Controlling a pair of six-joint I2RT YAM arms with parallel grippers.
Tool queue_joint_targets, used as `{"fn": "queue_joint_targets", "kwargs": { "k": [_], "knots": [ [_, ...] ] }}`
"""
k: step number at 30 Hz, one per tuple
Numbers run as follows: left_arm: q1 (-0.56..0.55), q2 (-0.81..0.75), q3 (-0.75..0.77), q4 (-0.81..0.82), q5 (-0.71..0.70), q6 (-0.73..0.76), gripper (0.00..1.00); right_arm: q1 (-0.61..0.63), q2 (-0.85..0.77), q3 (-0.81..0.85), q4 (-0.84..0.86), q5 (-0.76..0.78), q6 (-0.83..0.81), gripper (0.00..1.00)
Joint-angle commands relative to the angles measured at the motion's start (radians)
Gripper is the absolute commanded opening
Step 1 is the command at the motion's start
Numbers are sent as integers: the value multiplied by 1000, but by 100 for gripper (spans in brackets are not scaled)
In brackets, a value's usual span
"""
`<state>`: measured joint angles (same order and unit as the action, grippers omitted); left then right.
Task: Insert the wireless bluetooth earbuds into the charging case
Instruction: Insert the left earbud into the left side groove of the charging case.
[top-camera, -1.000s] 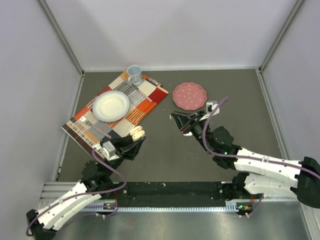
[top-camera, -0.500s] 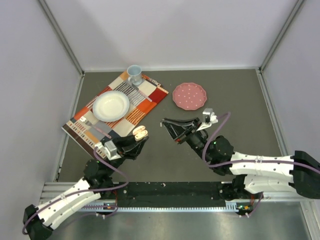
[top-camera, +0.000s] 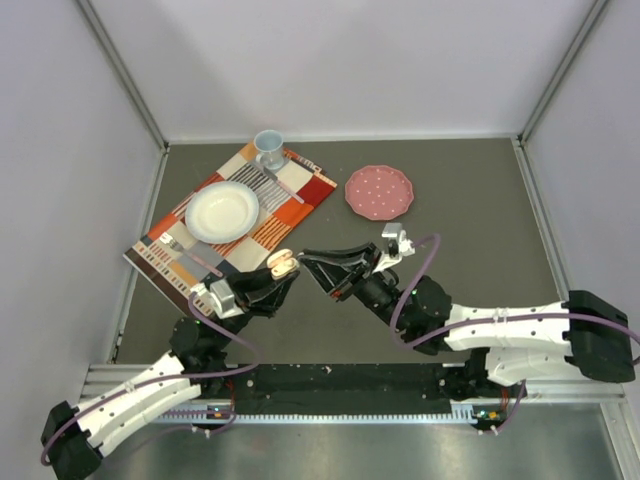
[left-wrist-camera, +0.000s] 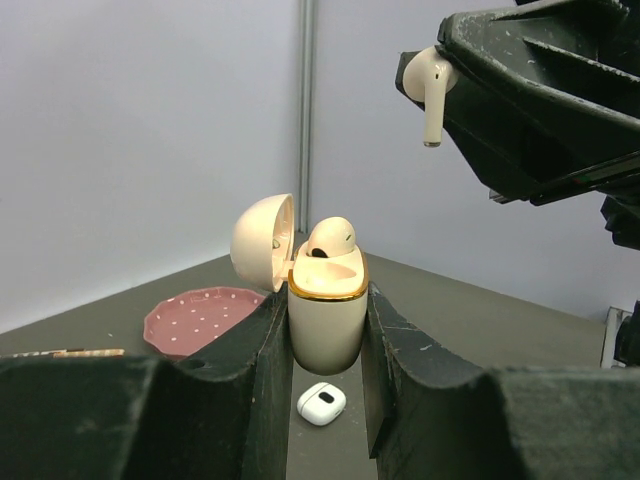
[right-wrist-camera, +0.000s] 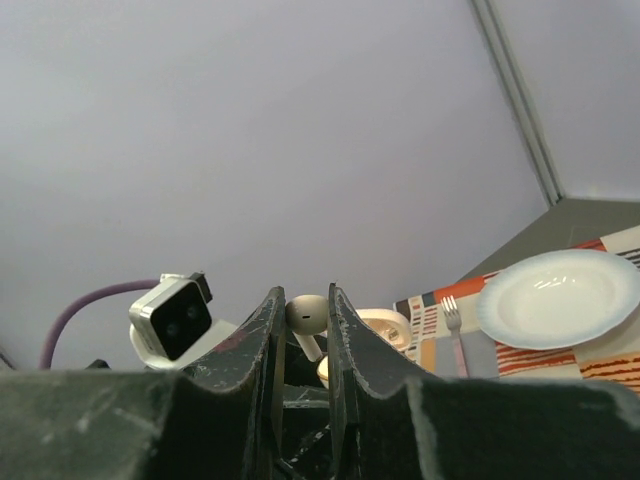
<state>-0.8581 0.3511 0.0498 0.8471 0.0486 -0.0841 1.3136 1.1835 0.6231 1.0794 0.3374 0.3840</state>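
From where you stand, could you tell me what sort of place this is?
Probably a robot test cell staged as a dining spot: plain pale grey walls, aluminium corner posts, a patchwork placemat under a round white plate.

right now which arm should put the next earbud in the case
Right. The right end effector pinches an earbud near the open case, which the left end effector holds upright.

White arms (top-camera: 500, 325), black tools (top-camera: 308, 257), purple cables (top-camera: 432, 240).
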Motion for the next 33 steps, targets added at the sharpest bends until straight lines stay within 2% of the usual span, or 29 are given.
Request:
{"fn": "queue_joint_targets", "kwargs": {
  "k": [1,16,33],
  "knots": [
    [1,15,-45,96,10,-17,0,27,39,70,59,-46,-19,0],
    [2,3,-45,112,51,4,0,35,133,162,-22,-118,-8,0],
    [2,-9,-71,118,59,1,0,41,182,164,-35,-69,-79,0]
  ]
}}
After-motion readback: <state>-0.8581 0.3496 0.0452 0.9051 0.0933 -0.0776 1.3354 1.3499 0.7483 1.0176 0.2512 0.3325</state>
